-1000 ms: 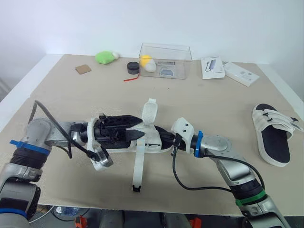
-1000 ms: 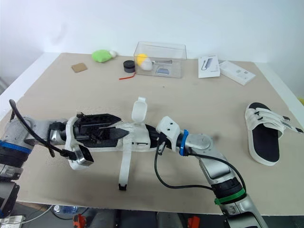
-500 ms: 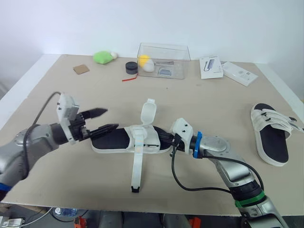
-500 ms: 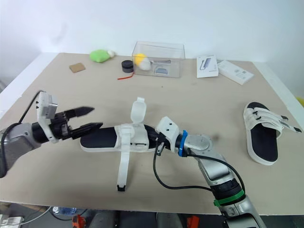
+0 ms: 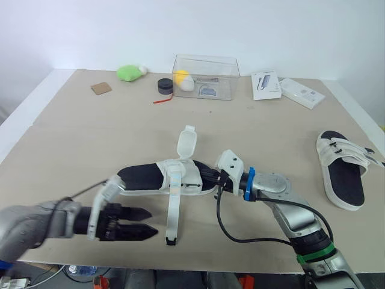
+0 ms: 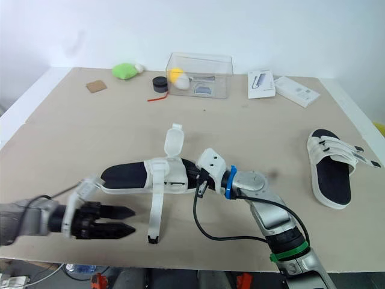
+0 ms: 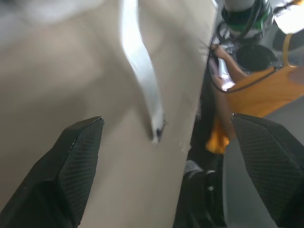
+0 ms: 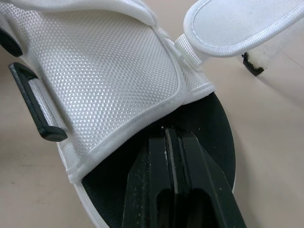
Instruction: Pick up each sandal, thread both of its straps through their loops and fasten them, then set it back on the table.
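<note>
– Beige bench (image 5: 72, 138) under a plain white wall (image 5: 90, 30). What lies on it?

– Mid-bench there is an unfastened sandal (image 5: 143, 178), white with a black footbed, resting on its sole. Its upright strap (image 5: 187, 142) stands up from the far side. Its long strap (image 5: 173, 211) runs flat from the upper toward the near edge and ends in a dark tip close to that edge.

– And the right end effector (image 8: 171, 135)?

– Its fingers are pressed together with nothing between them. They stop just short of the white mesh upper and lie on the footbed. A black loop (image 8: 33, 107) sits at the side of that upper.

– The left one?

– The left end effector (image 5: 153, 221) is held low by the near edge with its fingers spread wide, holding nothing. It points at the tip of the long strap, just beside it and not touching. Whether it rests on the bench, I cannot tell.

– The other shoe?

– The second sandal (image 5: 343, 171) lies well apart, toward the robot's right, with both straps laid across its upper.

– Anything along the far side?

– A clear box (image 5: 207, 77) with a yellow-and-white item inside. Left of it are a small black round tin (image 5: 166, 86), a green soft toy (image 5: 130, 73) and a brown square (image 5: 100, 88). Right of it are two white cartons (image 5: 267, 84).
</note>
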Robot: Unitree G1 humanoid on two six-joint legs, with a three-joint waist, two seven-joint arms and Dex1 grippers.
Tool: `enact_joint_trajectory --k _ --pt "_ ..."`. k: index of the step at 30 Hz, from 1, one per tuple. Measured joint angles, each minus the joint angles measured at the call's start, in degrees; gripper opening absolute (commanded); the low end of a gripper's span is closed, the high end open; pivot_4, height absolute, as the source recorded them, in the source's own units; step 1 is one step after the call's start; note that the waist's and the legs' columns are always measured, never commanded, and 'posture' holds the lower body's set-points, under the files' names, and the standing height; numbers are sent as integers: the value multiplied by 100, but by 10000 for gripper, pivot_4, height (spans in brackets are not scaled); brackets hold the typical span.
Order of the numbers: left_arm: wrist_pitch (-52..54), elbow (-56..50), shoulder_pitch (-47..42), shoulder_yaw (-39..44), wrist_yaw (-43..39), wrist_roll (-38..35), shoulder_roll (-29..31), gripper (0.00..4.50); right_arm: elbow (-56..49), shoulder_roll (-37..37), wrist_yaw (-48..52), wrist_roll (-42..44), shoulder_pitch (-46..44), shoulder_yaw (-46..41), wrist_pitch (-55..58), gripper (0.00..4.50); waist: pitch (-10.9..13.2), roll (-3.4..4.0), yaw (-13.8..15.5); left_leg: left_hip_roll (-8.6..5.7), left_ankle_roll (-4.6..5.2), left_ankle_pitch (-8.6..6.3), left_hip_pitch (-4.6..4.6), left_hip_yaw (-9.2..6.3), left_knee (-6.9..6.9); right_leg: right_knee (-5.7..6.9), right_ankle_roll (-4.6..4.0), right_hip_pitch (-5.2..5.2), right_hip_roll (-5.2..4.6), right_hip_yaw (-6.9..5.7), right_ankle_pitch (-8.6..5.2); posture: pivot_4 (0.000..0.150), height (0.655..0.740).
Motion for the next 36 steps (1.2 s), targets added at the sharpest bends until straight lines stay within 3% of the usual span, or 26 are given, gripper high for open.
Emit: enact_joint_trajectory --k 5,6,9,10,11,13,15,17,23,25,29,36 --pt "374 31 -338 -3 261 190 -641 44267 -24 5 -15 -22 19 -1 14 0 -6 -3 -7 -1 0 0 2 -3 1 0 0 4 0 -2 0 1500 7400" --pt "445 31 -399 -7 282 273 -694 41960 -38 5 -15 -25 25 0 19 0 -7 -5 -7 -1 -1 0 2 -2 0 0 0 4 0 -2 0 1500 7400" --pt "548 59 -443 5 372 458 -867 30800 -62 5 -15 -27 38 -1 27 0 -8 -4 -8 -1 -3 -2 1 -2 0 0 1 5 0 -2 -1 1500 7400" --pt "566 64 -443 5 383 481 -894 29889 -70 5 -16 -29 40 -1 31 0 -8 -4 -8 -1 -3 -2 1 -2 -1 0 1 5 0 -2 -1 1500 7400" --pt "639 69 -442 6 376 515 -924 23105 -86 5 -20 -33 43 -2 44 0 -8 -4 -9 -1 -4 -3 1 -3 -1 0 1 4 0 -2 -1 1500 7400" --pt "685 70 -442 6 366 553 -938 18950 -88 5 -20 -33 43 -1 46 0 -8 -4 -9 -1 -4 -3 1 -3 -1 0 2 4 0 -2 -1 1500 7400" --pt "734 96 -443 12 313 622 -1014 8083 -88 7 -26 -34 43 -2 47 0 -8 -4 -10 -1 -4 -4 1 -2 0 0 2 3 0 -2 -1 1500 7400" --pt "795 108 -444 36 279 623 -1080 1298 -88 9 -28 -36 43 -1 47 0 -8 -4 -10 -1 -4 -4 1 -3 0 0 2 3 0 -2 -1 1500 7400" --pt "1123 353 -844 550 251 234 -1107 355 -83 38 -35 -40 40 -13 47 0 -7 -5 -14 0 -4 -3 0 -7 0 0 2 0 1 -5 -1 1500 7400" --pt "1446 759 -1501 1100 354 -257 -1082 355 -72 55 -36 -46 34 -13 40 0 -7 -7 -18 0 -3 -3 -1 -10 1 0 2 -2 1 -10 -1 1500 7400" --pt "1840 1222 -2105 1408 535 -626 -1043 355 -67 85 -26 -47 36 15 8 0 -7 -7 -35 0 -7 -8 -4 -9 -2 -1 8 1 3 -11 -5 1500 7400" --pt "1933 1834 -3052 1361 1218 -143 -1554 355 -44 126 -123 -147 -11 109 -25 0 -8 -8 -57 5 -5 -8 3 -17 -8 5 10 6 14 -13 -4 1500 7400"
